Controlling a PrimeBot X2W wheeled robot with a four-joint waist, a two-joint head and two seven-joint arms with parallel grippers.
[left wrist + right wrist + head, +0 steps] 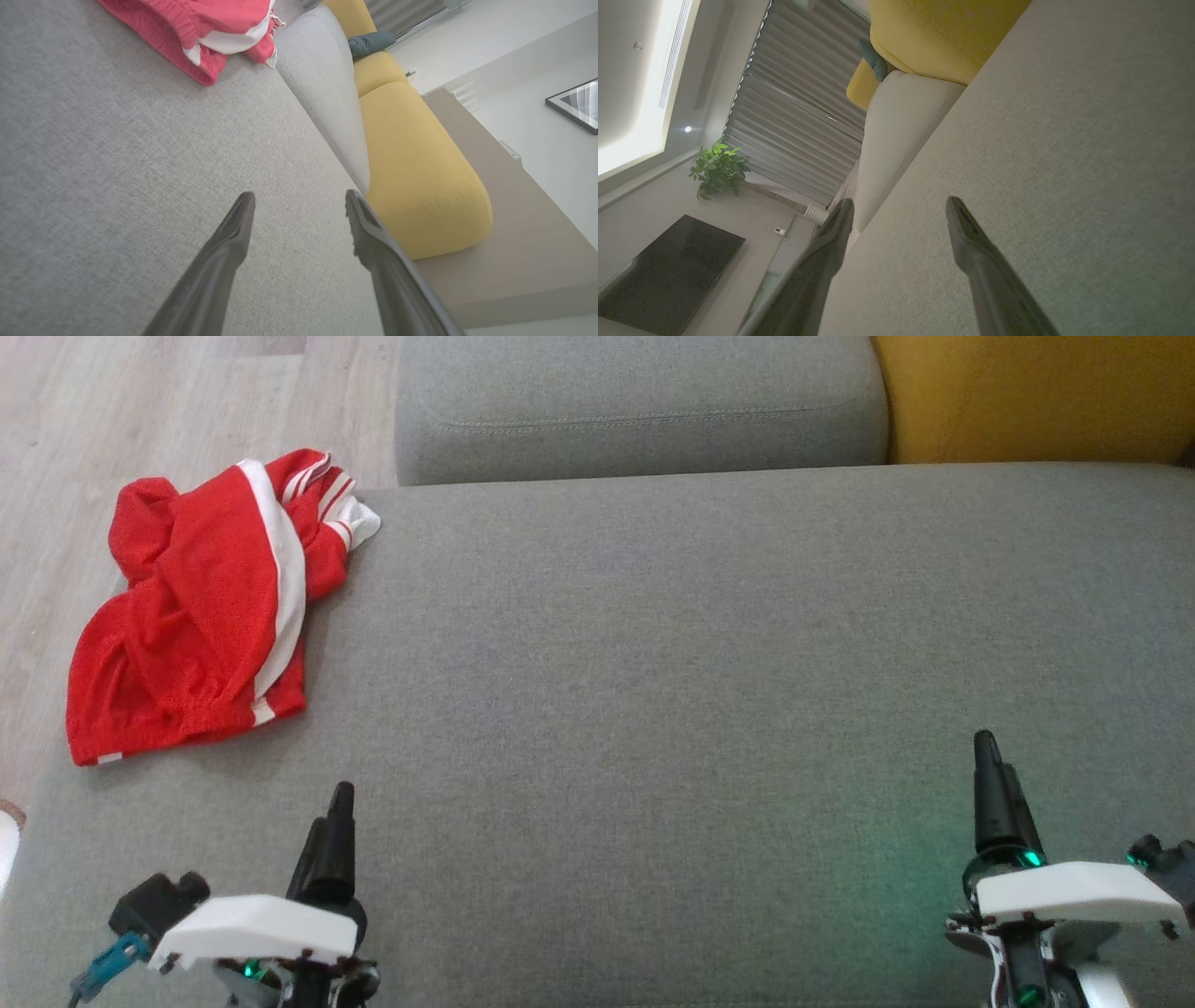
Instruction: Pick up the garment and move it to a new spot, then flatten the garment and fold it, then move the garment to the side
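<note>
Red garment [201, 616] lies crumpled at the left edge of the gray seat [653, 709].
Head view: the left gripper [331, 831] and right gripper [994, 793] sit low and well apart, pointing up over the seat. Left wrist view: its fingers [233, 233] stand wide apart, holding nothing, with the garment ahead. Right wrist view: fingers [971, 242] wide apart, empty.

Garment [201, 616]: red mesh with white stripes, crumpled in a loose heap, lying at the far left corner of the grey sofa seat [653, 709], overhanging its left edge.
</note>
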